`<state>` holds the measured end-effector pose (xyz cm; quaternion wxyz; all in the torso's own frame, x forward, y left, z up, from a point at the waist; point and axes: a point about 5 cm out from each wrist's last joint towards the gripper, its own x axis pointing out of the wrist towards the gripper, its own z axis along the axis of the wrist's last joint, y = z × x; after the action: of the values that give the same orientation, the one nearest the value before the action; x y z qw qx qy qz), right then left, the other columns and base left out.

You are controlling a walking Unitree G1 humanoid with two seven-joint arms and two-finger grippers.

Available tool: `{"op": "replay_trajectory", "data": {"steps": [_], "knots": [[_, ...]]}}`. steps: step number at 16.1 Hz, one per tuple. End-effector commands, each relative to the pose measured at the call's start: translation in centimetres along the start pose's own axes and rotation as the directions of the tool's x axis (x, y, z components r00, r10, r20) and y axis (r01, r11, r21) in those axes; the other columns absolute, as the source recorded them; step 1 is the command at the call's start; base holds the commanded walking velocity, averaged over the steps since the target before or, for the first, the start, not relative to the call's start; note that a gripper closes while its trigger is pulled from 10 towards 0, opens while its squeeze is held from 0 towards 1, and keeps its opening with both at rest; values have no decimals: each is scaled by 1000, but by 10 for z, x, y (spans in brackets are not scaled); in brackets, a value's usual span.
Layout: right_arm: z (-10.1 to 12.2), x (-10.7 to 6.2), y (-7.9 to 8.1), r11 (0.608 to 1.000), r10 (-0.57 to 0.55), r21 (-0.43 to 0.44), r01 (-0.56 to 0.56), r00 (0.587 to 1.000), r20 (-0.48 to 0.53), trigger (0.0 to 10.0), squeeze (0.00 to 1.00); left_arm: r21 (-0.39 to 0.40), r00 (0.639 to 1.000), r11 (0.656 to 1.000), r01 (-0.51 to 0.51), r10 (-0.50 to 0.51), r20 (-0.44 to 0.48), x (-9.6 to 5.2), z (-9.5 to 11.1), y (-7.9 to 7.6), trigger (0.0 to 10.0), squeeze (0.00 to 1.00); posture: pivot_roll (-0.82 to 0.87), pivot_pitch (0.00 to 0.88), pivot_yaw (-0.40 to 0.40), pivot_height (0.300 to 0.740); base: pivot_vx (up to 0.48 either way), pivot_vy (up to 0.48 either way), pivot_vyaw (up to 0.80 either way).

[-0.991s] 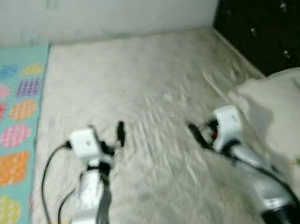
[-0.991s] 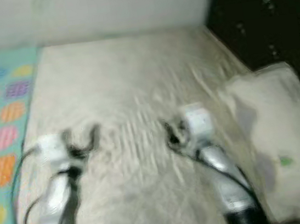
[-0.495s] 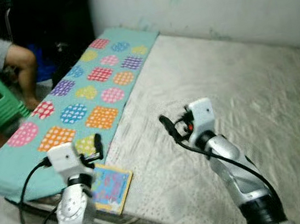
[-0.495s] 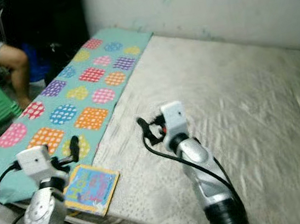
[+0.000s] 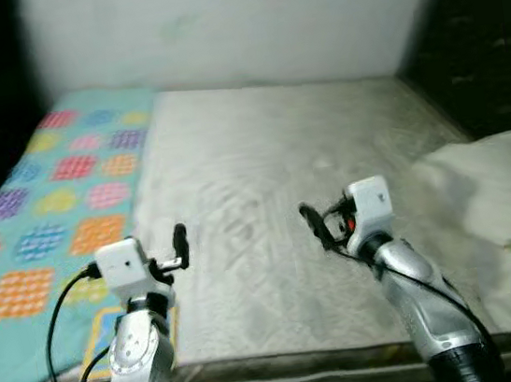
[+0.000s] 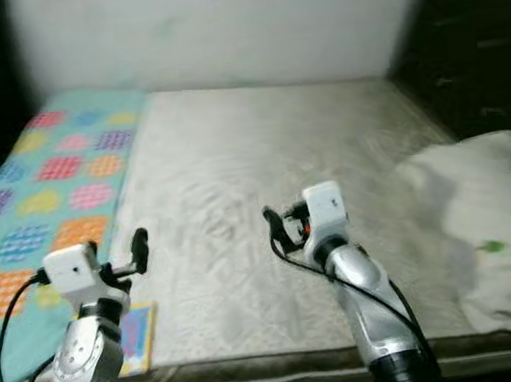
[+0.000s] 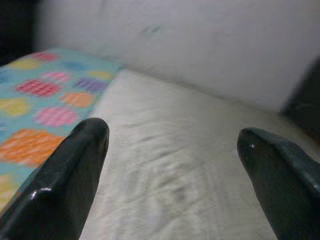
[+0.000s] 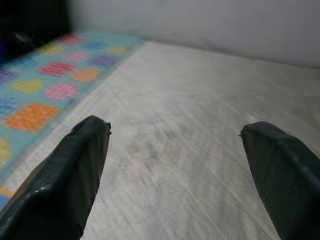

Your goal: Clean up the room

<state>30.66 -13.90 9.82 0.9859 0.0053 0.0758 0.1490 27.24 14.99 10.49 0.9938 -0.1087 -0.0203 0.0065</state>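
Observation:
A bare grey-white mattress (image 5: 251, 154) lies before me. A teal blanket with coloured patches (image 5: 39, 191) covers its left side. A white pillow (image 5: 499, 215) rests at the right edge. A small colourful book (image 6: 138, 334) lies at the front left, partly hidden behind my left arm. My left gripper (image 5: 176, 244) hovers open over the mattress's front left, its fingers (image 7: 75, 165) wide apart and holding nothing. My right gripper (image 5: 315, 226) hovers open over the front middle, fingers (image 8: 75, 160) spread, also holding nothing.
A pale wall (image 5: 243, 23) runs along the far side of the bed. A dark mass (image 5: 475, 30) stands at the back right, and dark shadow sits at the far left. The mattress's front edge (image 5: 287, 361) is close below my arms.
The whole picture has swung from the bed's left corner back toward its middle and right, so the camera turned. Both arms hold the same raised pose with fingers apart.

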Motion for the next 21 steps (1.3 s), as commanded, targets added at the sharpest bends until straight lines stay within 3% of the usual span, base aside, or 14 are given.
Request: {"op": "replay_trajectory", "data": {"steps": [1,6,12,21], "knots": [[12,7,6,1000,25,-8,-25,999,34,10000,0,0,1000,1000,-12,12,-12,-4,-4,2,10000,0,-118,14,-76,740,0,0,0],[11,6,5,1000,24,-11,-24,999,34,10000,0,-18,999,999,37,-37,17,-5,-1,-1,10000,0,-122,12,-78,740,107,0,0],[12,6,4,1000,23,-15,-22,999,35,10000,0,-38,999,999,23,-22,24,-5,1,0,10000,0,-124,11,-81,740,438,0,0],[12,7,4,1000,21,-8,-21,999,37,10000,0,-31,1000,1000,1,0,13,-6,-2,1,10000,0,-123,15,-79,740,0,0,0]]}}
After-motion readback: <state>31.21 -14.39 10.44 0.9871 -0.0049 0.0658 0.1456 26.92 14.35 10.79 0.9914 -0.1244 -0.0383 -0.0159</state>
